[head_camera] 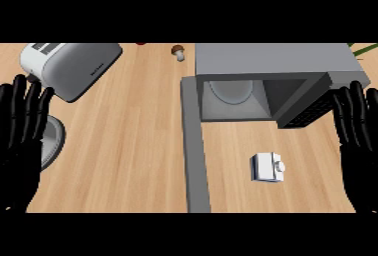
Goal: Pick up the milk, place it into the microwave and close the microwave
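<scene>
A small white milk carton stands on the wooden counter, in front of the grey microwave. The microwave's cavity faces me with a round turntable inside. Its door hangs open to the left and reaches toward the lower edge. My right hand rests open at the right edge, fingers up, to the right of the carton and apart from it. At the left edge my left hand rests open too, fingers up, far from the carton.
A grey toaster lies at the back left. A pale round plate sits partly behind my left hand. A small mushroom and a red item lie at the back. Green leaves show at the back right.
</scene>
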Robot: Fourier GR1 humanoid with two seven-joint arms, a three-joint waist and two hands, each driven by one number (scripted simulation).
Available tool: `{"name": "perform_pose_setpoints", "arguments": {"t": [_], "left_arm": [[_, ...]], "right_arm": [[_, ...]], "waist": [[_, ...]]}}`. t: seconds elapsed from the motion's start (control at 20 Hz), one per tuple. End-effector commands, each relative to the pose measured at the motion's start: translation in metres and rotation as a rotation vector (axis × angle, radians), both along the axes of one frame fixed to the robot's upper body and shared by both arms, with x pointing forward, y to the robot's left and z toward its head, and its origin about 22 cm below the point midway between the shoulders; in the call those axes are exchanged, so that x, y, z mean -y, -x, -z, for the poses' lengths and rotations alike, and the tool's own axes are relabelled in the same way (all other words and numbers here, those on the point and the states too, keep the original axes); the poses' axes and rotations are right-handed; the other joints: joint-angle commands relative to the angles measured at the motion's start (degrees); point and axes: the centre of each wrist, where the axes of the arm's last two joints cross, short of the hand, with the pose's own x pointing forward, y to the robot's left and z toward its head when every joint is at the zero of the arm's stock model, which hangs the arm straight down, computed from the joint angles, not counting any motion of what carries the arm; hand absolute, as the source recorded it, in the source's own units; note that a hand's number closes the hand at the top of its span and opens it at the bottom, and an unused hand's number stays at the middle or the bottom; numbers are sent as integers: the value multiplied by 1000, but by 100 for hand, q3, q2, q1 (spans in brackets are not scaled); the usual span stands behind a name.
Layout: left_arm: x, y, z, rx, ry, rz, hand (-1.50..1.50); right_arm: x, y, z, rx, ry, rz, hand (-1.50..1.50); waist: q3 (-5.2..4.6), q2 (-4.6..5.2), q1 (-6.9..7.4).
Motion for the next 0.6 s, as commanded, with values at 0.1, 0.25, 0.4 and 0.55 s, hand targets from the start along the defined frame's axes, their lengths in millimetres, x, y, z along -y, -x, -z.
{"name": "perform_pose_setpoints", "arguments": {"t": [0.1, 0.25, 0.4, 0.55], "left_arm": [[17, 17, 14, -20, 10, -15, -150], [25, 20, -13, -2, 34, -31, -150], [17, 26, 5, -135, 216, -95, -150], [16, 51, 10, -161, 213, -101, -150]], "right_arm": [[19, 26, 5, -23, 5, -63, -150], [22, 44, 3, -42, 15, -165, -150], [12, 70, 13, -44, -4, -267, -150], [17, 98, -6, -35, 8, -272, -150]], "waist": [[-31, -90, 112], [-29, -97, 102], [-28, -113, 72], [-31, -113, 80]]}}
